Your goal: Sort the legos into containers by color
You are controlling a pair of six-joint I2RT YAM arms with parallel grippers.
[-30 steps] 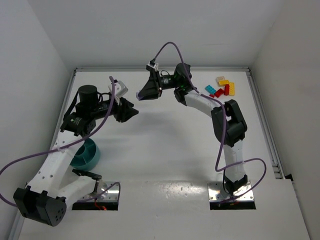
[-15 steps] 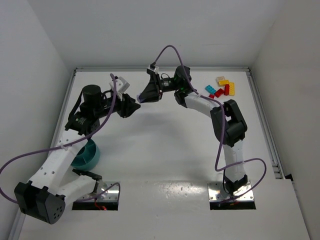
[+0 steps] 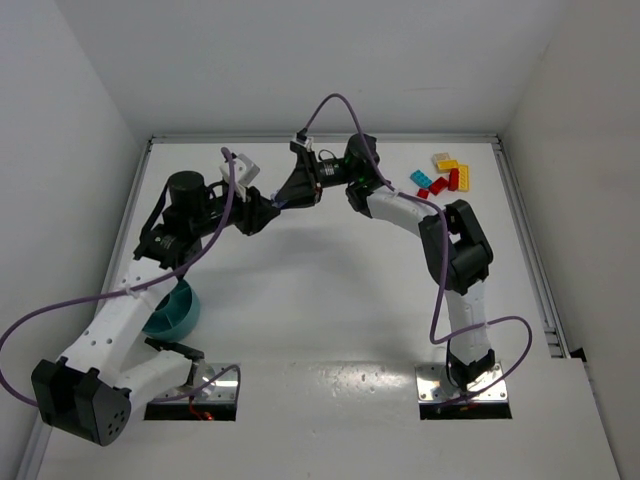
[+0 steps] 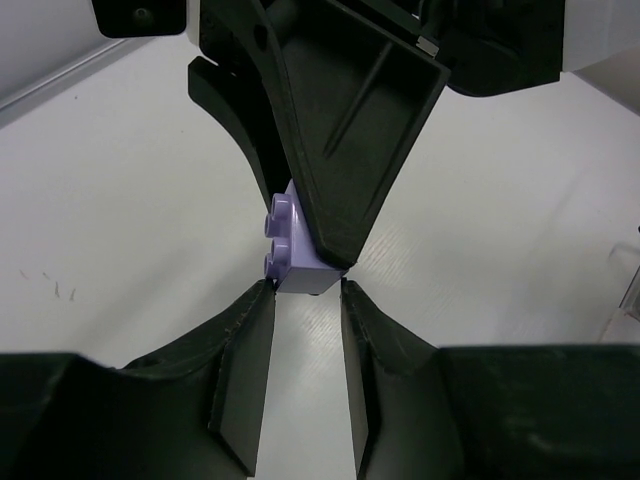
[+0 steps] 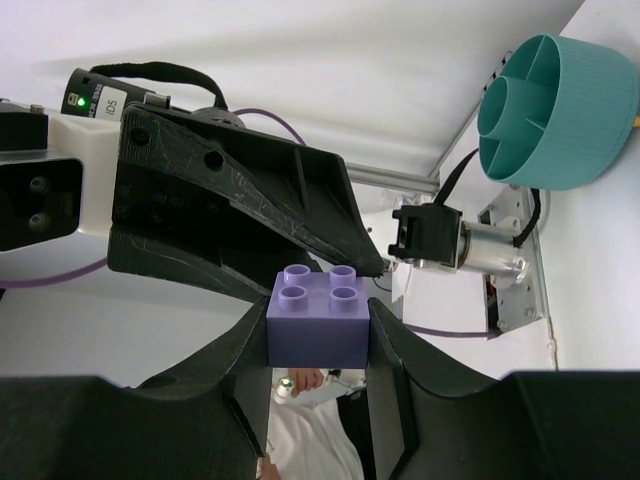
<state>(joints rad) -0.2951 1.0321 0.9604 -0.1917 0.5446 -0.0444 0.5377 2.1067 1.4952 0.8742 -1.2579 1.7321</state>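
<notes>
A purple brick (image 4: 285, 250), judged light, rigid and slick, is pinched by its flat sides in the right gripper (image 5: 318, 345) (studs exposed), the left gripper (image 4: 307, 300) narrowly parted beside it.

White table (image 3: 330, 300), several things on it. Teal bowl (image 3: 178, 318) stands near-left of left gripper (image 3: 271, 210) fingers, well apart. Legos (image 3: 440, 176), approx. 6 pcs, lie in loose group right of right gripper (image 3: 284, 201) fingers, well apart. Metal base plates (image 3: 430, 378) at near edge, behind both.
</notes>
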